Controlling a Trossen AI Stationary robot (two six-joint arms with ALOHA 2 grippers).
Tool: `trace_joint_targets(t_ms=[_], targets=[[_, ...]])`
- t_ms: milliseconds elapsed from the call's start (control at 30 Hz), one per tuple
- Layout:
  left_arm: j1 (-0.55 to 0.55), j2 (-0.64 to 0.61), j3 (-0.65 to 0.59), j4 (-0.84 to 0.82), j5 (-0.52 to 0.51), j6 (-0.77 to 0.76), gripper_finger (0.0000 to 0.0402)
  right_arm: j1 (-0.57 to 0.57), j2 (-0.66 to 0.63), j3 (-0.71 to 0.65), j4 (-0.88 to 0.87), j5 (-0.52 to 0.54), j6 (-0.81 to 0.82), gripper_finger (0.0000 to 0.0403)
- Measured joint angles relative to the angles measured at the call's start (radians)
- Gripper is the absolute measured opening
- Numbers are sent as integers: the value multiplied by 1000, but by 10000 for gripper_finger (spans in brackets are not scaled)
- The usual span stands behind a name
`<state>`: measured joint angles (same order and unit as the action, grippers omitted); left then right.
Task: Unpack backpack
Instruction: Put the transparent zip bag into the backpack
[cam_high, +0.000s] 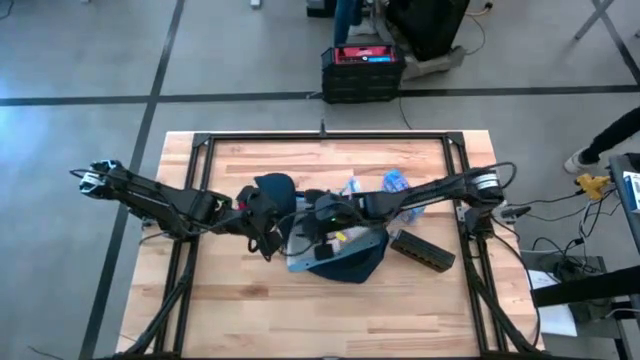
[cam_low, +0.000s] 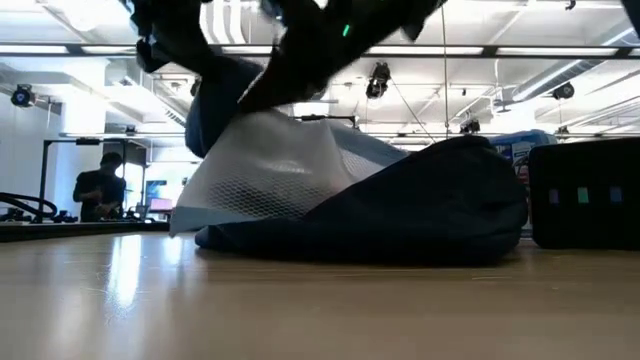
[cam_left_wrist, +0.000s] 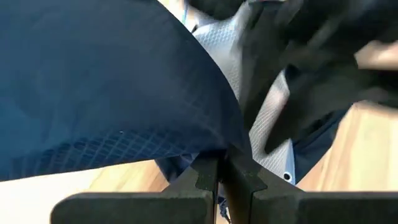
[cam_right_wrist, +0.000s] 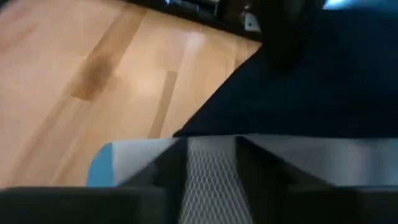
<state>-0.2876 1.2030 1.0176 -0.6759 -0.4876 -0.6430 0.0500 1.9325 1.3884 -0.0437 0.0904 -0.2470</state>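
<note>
1. The backpack lies near the centre of the table. Both arms cross over it in the high view, so its outline is hard to follow there.
2. A pale grey mesh panel with a light blue edge is raised from the backpack. In the low view dark arm parts at the top of the picture cover where it is gripped.
3. The left end effector sits at about 9 o'clock of the backpack. Its fingers are pressed together, pinching a fold of navy backpack fabric.
4. The right end effector comes in from 3 o'clock. Its fingers stand on either side of a strip of the mesh panel; whether they pinch it or only straddle it I cannot tell.
5. In the left wrist view the right arm is a dark blur across the mesh.
6. At 3 o'clock of the backpack a flat black box lies on the table; in the low view it is cut off at the edge.
7. At 12 to 1 o'clock lies a clear bag with blue print, partly under the right arm.
8. Off the table at 12 o'clock a black crate with a red top stands on the floor.
9. A person stands in the room behind, dim.
</note>
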Motion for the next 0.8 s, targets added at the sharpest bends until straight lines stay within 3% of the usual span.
trace_joint_targets(t_ms=[133,267,400,533,667,800], targets=[[-43,0,18,-6,-17,24,0,-71,57,-6,-17,124,66,11],[-118,-9,50,20,-2,40,0,-149,105,-30,-31,125,157,3],[-223,-9,80,48,-65,47,0,-207,125,-62,-29,133,230,1],[-308,-11,95,41,-161,40,0,-221,114,-80,-24,56,235,0],[-306,-6,45,-30,-334,-44,0,-183,95,-66,-24,12,208,0],[-231,-5,-58,-64,-351,-194,5,-138,88,-56,-36,8,194,0]])
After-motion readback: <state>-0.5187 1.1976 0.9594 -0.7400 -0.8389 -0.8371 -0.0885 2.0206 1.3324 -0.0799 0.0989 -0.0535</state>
